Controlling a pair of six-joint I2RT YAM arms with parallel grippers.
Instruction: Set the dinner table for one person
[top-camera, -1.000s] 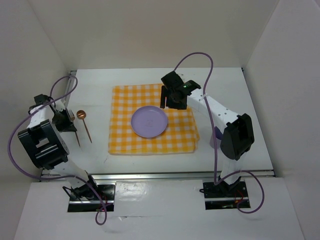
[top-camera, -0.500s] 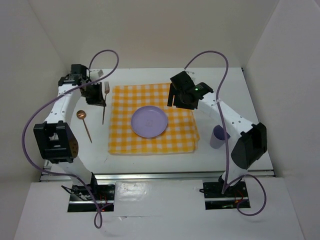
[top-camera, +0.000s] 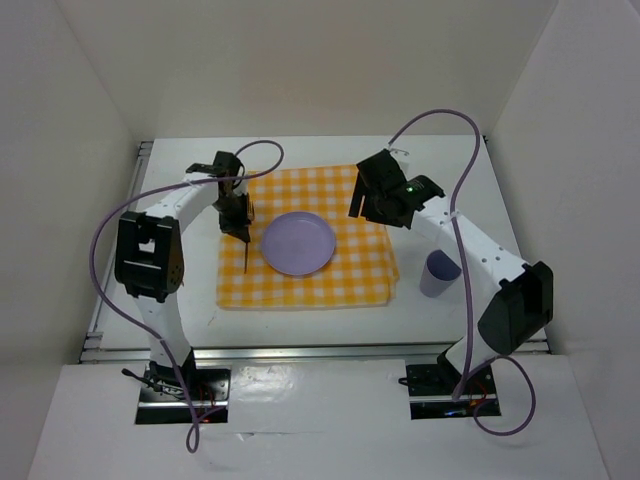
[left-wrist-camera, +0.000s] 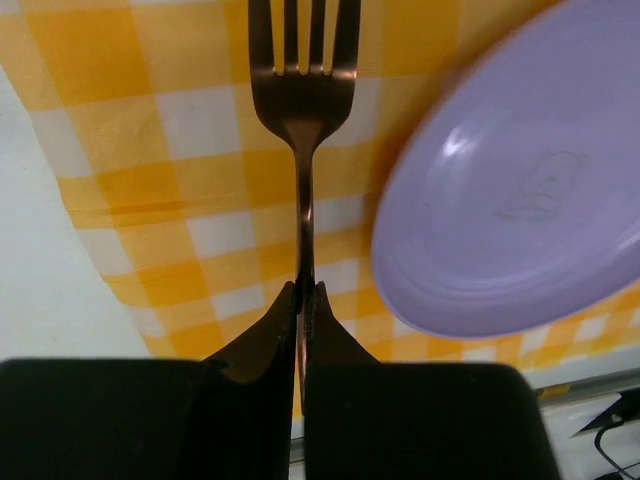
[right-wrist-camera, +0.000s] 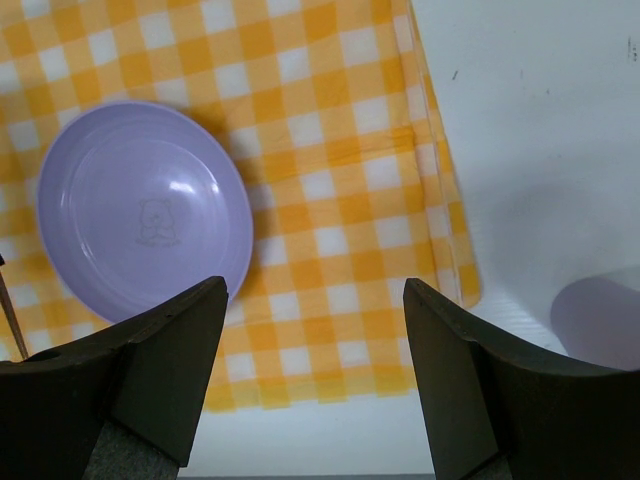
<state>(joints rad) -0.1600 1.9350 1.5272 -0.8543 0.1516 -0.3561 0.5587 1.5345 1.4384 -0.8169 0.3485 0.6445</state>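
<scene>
My left gripper (top-camera: 239, 230) is shut on the handle of a copper-coloured fork (top-camera: 245, 256), held over the left part of the yellow-and-white checked cloth (top-camera: 330, 285). In the left wrist view the fork (left-wrist-camera: 302, 110) sticks out ahead of the pinched fingertips (left-wrist-camera: 303, 292), tines away, just left of the lilac plate (left-wrist-camera: 520, 200). The plate (top-camera: 298, 243) lies in the middle of the cloth on the white dinner table (top-camera: 300, 150). My right gripper (top-camera: 362, 205) hangs open and empty above the cloth's far right corner; its wrist view shows the gripper (right-wrist-camera: 312, 290) over the cloth (right-wrist-camera: 330, 150).
A lilac cup (top-camera: 438, 273) stands on the bare tabletop just right of the cloth, also seen low right in the right wrist view (right-wrist-camera: 600, 320). White walls enclose the table on three sides. A metal rail (top-camera: 320, 350) runs along the near edge.
My left arm has swung from the table's left side to the cloth, carrying the fork beside the plate. My right gripper has drawn back to the right, uncovering the cup.
</scene>
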